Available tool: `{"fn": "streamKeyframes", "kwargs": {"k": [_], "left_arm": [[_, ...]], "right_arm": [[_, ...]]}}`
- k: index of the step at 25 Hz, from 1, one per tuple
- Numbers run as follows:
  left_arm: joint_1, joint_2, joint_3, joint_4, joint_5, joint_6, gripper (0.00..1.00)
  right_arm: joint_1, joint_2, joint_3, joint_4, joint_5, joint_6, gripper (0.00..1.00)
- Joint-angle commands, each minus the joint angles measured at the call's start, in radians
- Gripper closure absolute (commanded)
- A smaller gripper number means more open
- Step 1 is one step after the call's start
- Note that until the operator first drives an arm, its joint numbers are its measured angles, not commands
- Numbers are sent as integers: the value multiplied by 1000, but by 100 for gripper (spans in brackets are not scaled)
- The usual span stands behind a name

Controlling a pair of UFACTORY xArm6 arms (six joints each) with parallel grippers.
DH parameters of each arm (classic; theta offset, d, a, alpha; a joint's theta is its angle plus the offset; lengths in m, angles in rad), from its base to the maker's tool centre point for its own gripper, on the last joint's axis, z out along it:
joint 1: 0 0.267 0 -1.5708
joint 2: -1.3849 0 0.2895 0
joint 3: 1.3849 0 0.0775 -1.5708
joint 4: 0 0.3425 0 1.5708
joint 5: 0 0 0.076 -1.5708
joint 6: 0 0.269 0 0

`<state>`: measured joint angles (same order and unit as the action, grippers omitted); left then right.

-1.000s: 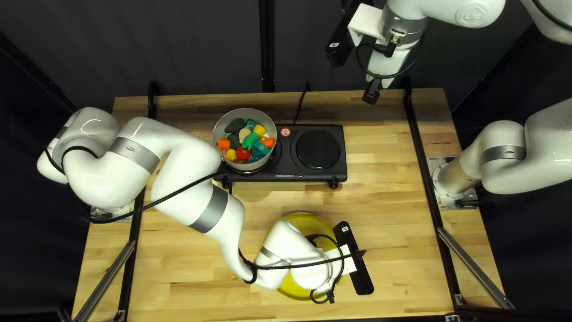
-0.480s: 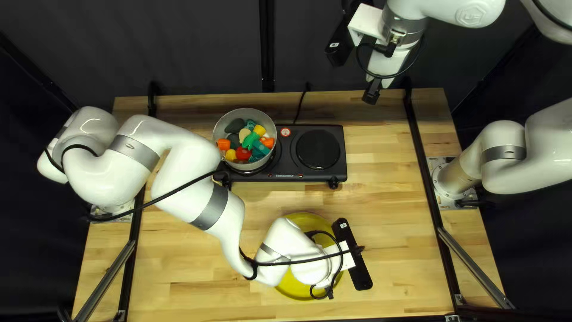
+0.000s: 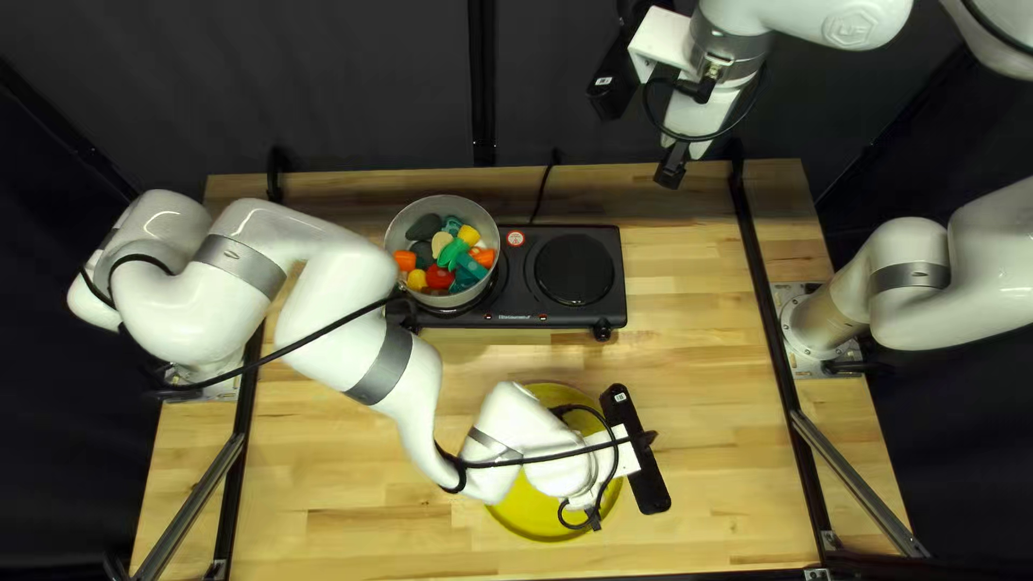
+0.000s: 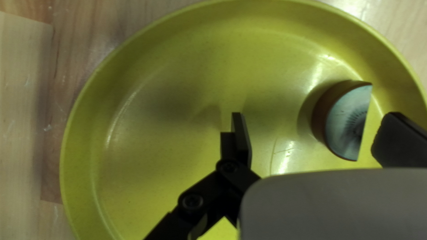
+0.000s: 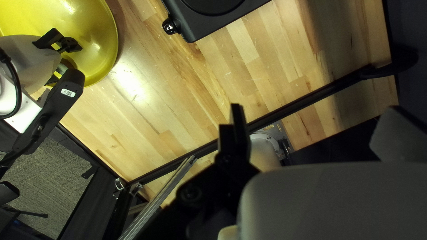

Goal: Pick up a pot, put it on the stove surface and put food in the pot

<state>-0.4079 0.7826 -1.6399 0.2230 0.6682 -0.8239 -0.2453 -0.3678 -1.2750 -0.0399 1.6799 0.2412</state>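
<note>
Left gripper (image 4: 314, 118) stands over the yellow round plate (image 4: 178, 89) with its two black fingers spread wide apart and nothing held. Right gripper (image 5: 314, 110) is likewise wide open and unloaded, at the far right. One half-round food piece (image 4: 349, 120), with a dark purple-brown skin and a pale blue-green cut face, lies on the plate, between the lines of the open fingers and closer to one of them. The grey metal pot (image 3: 436, 207) sits on the left burner of the black two-burner stove (image 3: 517, 280), at the far side of the table.

Handling: the food piece is judged light and fairly stiff, probably a toy of wood or plastic, and not fragile. Its smooth skin may slip or roll under uneven contact. Recommended grip: one finger on the curved back, the other on the straight side, low and centred, with moderate force. Centre the gripper over the piece before closing.

Appearance: the cut face is a half disc with fine dark marks radiating from the middle of the straight edge; the skin is darker and rounded. Mixed food pieces (image 3: 450, 253) in the pot are green, red, orange, yellow, beige and dark grey.
</note>
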Motion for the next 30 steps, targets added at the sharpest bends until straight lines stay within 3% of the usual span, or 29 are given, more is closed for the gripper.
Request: {"fn": "streamKeyframes", "kwargs": {"k": [1,3,5,6,7,23,30], "left_arm": [[0,0,0,0,0,0,0],[0,0,0,0,0,0,0],[0,0,0,0,0,0,12],[0,0,0,0,0,0,60],[0,0,0,0,0,0,100],[-1,-14,21,3,-7,-5,100],[13,-256,248,83,32,-64,100]], "right_arm": [[0,0,0,0,0,0,0],[0,0,0,0,0,0,0],[0,0,0,0,0,0,0],[0,0,0,0,0,0,0],[0,0,0,0,0,0,0],[0,0,0,0,0,0,0],[0,0,0,0,0,0,0]]}}
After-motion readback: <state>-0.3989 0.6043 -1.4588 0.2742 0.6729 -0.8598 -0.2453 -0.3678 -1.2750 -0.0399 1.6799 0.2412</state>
